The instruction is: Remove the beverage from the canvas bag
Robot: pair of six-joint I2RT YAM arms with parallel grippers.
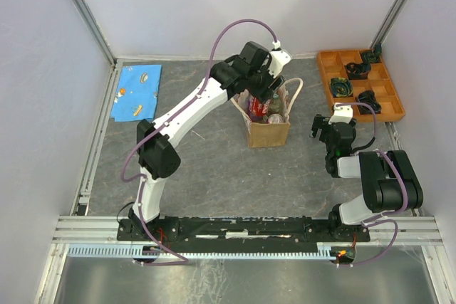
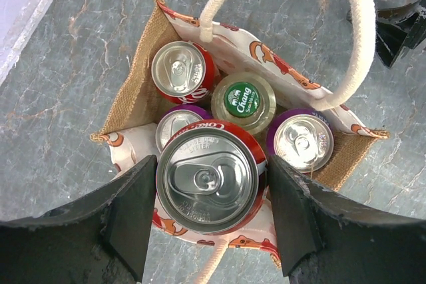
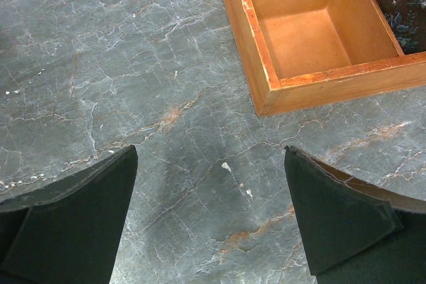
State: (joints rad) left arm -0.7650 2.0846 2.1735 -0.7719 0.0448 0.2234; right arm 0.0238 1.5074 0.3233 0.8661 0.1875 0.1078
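Observation:
The tan canvas bag (image 1: 269,134) with cream handles stands upright mid-table. In the left wrist view its burlap wall (image 2: 138,91) surrounds a red can (image 2: 183,71), a green-capped bottle (image 2: 243,100) and two purple cans (image 2: 303,141). My left gripper (image 1: 266,95) is over the bag's mouth, shut on another red can (image 2: 210,183) that sits higher than the other drinks, a finger pressed on each side. My right gripper (image 1: 322,128) is open and empty, low over bare table right of the bag.
An orange compartment tray (image 1: 360,83) holding dark objects stands at the back right; its corner shows just beyond my right gripper (image 3: 266,64). A blue patterned cloth (image 1: 137,92) lies at the back left. Metal rails run along the table's left and near edges.

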